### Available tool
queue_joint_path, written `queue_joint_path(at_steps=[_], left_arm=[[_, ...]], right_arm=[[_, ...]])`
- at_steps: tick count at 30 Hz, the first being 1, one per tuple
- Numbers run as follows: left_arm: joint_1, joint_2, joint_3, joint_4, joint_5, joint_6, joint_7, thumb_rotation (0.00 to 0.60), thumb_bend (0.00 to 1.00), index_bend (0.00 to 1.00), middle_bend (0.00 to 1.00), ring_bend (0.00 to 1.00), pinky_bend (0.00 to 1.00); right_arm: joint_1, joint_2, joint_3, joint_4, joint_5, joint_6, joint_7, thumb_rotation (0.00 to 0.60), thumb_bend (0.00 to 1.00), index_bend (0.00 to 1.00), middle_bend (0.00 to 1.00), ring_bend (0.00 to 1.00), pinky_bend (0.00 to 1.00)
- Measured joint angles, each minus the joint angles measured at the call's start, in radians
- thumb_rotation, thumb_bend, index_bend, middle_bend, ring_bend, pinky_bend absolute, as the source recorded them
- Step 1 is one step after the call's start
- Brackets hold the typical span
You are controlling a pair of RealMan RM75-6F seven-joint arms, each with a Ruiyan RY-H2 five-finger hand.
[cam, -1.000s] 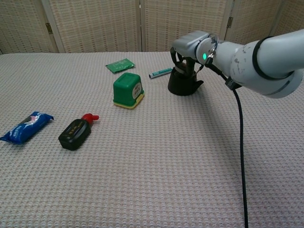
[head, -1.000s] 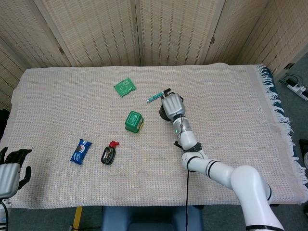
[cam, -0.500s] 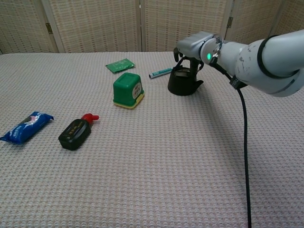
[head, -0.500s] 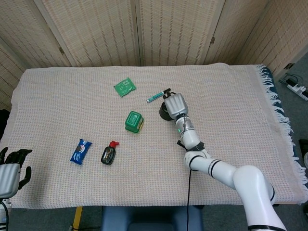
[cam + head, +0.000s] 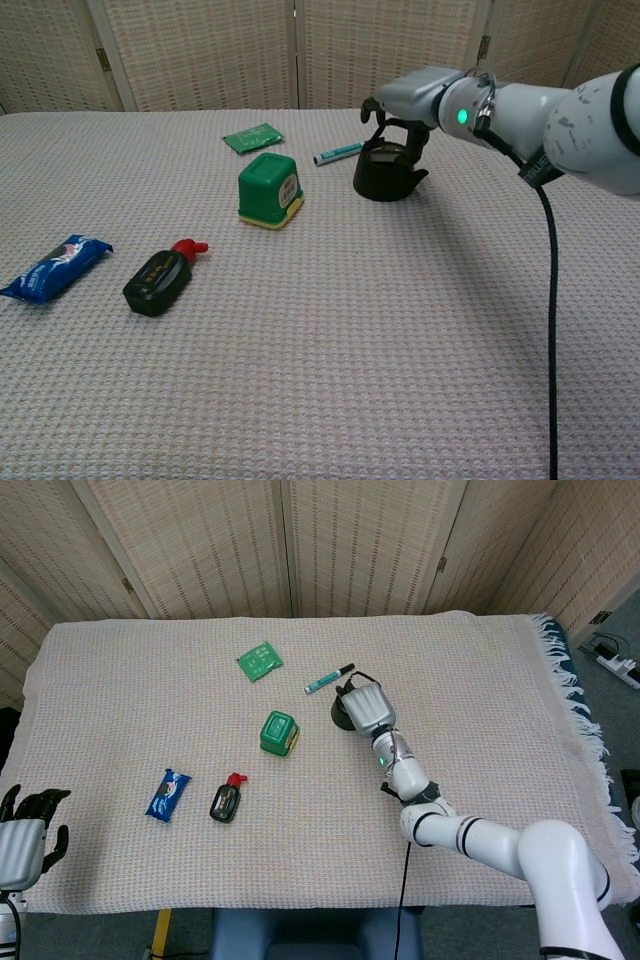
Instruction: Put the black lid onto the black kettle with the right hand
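The black kettle (image 5: pixel 387 174) stands on the cloth right of centre; in the head view only its left edge (image 5: pixel 340 712) shows beside my hand. The black lid (image 5: pixel 385 153) sits on the kettle's mouth. My right hand (image 5: pixel 412 103) hovers just above and slightly right of the kettle, its dark fingers (image 5: pixel 416 135) hanging apart around the lid with nothing pinched between them; from the head camera, the right hand (image 5: pixel 368 707) covers most of the kettle. My left hand (image 5: pixel 24 832) rests off the table's near left corner, holding nothing, fingers apart.
A teal pen (image 5: pixel 338 153) lies just behind the kettle. A green box (image 5: pixel 270 189) stands to its left, with a green packet (image 5: pixel 252 137) further back. A black bottle with a red cap (image 5: pixel 160 277) and a blue snack bar (image 5: pixel 53 267) lie near the left front.
My right hand has shifted slightly right but is still over the kettle, with the lid seated on top. The left hand has not moved.
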Motion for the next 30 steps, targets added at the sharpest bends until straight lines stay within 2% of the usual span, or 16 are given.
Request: queue_joint_path(at_steps=[8, 23, 30], left_arm=[[0.003, 0.001, 0.003, -0.003, 0.007, 0.006, -0.001, 0.600, 0.52, 0.20, 0.18, 0.19, 0.05], [0.009, 0.002, 0.004, 0.007, 0.002, 0.009, -0.012, 0.600, 0.52, 0.20, 0.18, 0.19, 0.05], [0.008, 0.002, 0.001, 0.016, 0.002, 0.007, -0.028, 0.600, 0.52, 0.20, 0.18, 0.19, 0.05]], right_arm=[[-0.040, 0.061, -0.045, -0.107, -0.042, 0.034, 0.023, 0.600, 0.38, 0.25, 0.33, 0.87, 0.93], [-0.024, 0.016, -0.056, -0.052, -0.024, 0.016, 0.029, 0.600, 0.38, 0.25, 0.33, 0.87, 0.93], [-0.046, 0.062, -0.058, -0.120, -0.039, 0.055, 0.040, 0.600, 0.38, 0.25, 0.33, 0.87, 0.93]])
